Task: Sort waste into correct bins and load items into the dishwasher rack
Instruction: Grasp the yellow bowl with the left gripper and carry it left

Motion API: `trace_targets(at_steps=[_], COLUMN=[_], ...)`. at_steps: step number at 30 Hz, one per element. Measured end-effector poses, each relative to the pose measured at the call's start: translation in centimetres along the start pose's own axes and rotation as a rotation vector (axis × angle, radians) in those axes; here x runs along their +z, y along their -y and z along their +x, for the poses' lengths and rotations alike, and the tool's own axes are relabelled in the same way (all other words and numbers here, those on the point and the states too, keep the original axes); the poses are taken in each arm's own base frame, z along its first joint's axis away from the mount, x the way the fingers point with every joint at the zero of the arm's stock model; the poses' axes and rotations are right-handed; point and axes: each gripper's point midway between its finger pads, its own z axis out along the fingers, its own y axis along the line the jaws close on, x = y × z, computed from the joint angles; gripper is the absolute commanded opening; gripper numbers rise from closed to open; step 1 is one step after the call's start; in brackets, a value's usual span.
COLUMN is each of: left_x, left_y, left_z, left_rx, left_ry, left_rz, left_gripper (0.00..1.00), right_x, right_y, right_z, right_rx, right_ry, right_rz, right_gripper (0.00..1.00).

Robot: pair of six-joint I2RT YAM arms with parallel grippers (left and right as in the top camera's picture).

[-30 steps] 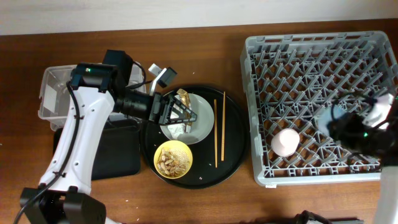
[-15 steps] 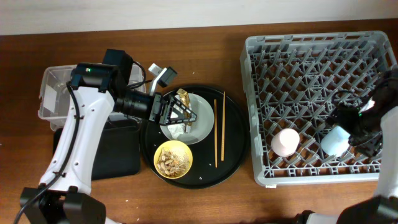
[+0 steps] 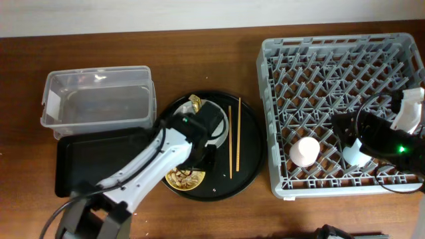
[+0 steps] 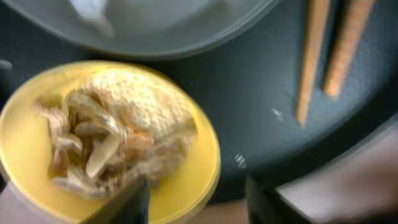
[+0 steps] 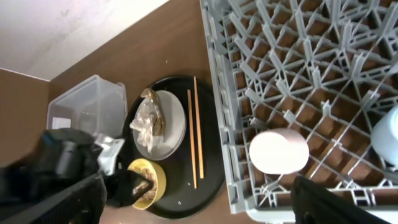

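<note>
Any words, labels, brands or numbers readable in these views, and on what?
None can be read.
The clear tub has a small white sticker on its left end, too small to read.
The dishwasher rack, round black tray and yellow bowl show no markings.

Overhead top-down; left wrist near bowl (image 4: 93,143)

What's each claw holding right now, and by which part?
Nothing is held. The left claw is open, straddling the yellow bowl's rim; the right claw is open over the dishwasher rack.
</note>
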Motion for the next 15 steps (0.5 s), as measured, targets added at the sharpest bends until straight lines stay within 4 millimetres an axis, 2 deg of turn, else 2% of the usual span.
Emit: trace_targets(at_steps=[1,4,7,11,13,14,15], left_x=[1.6,3.1,3.7,4.0,4.0,4.0,4.0], left_y=[-0.6,-0.8,-0.8,1.0,0.9,0.8,0.6], left_z=[-0.1,-0.3,-0.1,0.7,0.6,0.6,0.5], left_rx=[-0.038,-0.071,-0.083,0.003,0.015,0.015,0.015], left_ry=[0.022,0.046,0.052,0.076,0.089,0.093,0.097], left_rz=[-0.016,-0.012,-0.012,-0.04,-0.061,-0.068,-0.078], left_gripper=[0.35,0.21,0.21,0.21,0.2,0.17,0.02], right_x=[0.1,0.4,0.6,0.6,0.6,0.6,0.6], right_y=[0.0,0.2,0.3,0.4,0.4,0.4,0.4], right_z=[0.0,-0.1,-0.2,-0.2,-0.2,-0.2,-0.2], right_rx=[0.004,0.012,0.017,0.019,0.019,0.019,0.019], right_ry=[-0.005,-0.016,-0.023,-0.024,-0.025,-0.025,-0.025], right_rz=[-0.003,-0.004,-0.005,-0.006,-0.006,-0.006,-0.006], right_gripper=[0.95,0.95,0.95,0.95,0.95,0.95,0.95])
